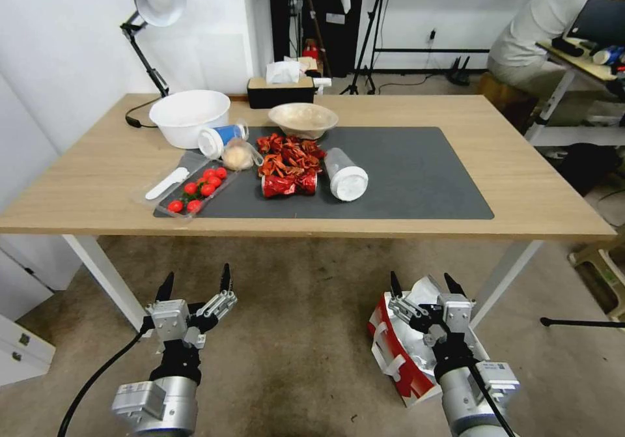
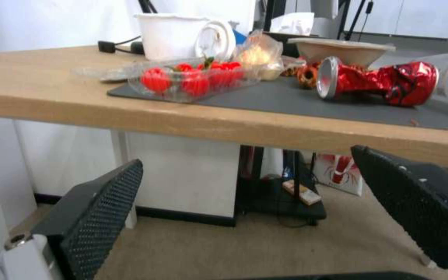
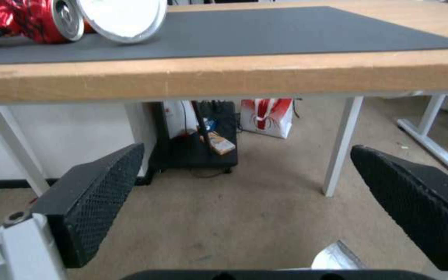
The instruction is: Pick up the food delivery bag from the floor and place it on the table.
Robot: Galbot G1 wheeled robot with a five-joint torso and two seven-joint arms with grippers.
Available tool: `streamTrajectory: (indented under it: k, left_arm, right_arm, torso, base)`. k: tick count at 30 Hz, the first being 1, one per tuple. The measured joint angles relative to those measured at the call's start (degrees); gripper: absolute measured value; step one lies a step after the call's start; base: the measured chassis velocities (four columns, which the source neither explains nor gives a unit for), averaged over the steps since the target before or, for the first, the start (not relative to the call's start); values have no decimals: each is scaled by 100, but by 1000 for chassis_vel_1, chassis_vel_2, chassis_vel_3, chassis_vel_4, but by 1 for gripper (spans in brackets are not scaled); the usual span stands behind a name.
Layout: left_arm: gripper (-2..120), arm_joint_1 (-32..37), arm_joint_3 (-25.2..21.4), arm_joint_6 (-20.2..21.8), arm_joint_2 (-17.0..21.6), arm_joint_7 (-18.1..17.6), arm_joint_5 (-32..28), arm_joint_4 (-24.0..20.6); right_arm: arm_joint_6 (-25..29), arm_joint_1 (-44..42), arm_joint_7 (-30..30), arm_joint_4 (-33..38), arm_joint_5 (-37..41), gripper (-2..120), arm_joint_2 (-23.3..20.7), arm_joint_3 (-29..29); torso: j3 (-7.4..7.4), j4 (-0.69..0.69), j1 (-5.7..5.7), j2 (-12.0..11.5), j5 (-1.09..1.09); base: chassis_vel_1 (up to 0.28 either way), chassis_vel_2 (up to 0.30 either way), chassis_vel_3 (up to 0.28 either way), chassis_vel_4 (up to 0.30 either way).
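Left gripper (image 1: 195, 282) raised in front of the table's near edge, over bare carpet, fingers (image 2: 97, 212) spread wide apart, holding nothing. Right gripper (image 1: 423, 282) held at matching height, fingers (image 3: 91, 196) likewise wide apart and empty, hanging directly above the food delivery bag (image 1: 397, 352). Bag standing on the carpet beside the table's near right leg, mouth open, silver foil lining (image 3: 335, 256) showing just beneath the right gripper, red side and white handle turned toward the left.

Table (image 1: 540, 183) a wide light-wood top on white legs, dark grey mat (image 1: 416, 176) across its middle. From the left along the top: desk lamp (image 1: 153, 7) at the back corner, white bowl (image 1: 189, 116), clear tray of small tomatoes (image 1: 195, 189) on the mat's left edge, blue-and-white cup (image 1: 221, 139) on its side, crushed red can (image 1: 290, 183) in front of a heap of red scraps, shallow tan bowl (image 1: 303, 119), clear lidded cup (image 1: 345, 175) lying on its side. Tissue box (image 1: 280, 88) at the back edge. Right half of the mat bare.

Beige carpet underneath; a second red-and-white bag (image 3: 265, 116) standing on the floor beyond the far side of the table
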Motion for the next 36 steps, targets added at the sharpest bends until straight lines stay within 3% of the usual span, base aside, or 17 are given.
streamTrajectory:
  k: [36]
  left_arm:
    - [100, -54, 23, -34, -22, -136, -97, 136]
  right_arm:
    - [4, 45, -22, -287, -143, 100, 80, 14]
  torso:
    - [-522, 1, -373, -896, 0]
  base:
    - [0, 0, 0, 0]
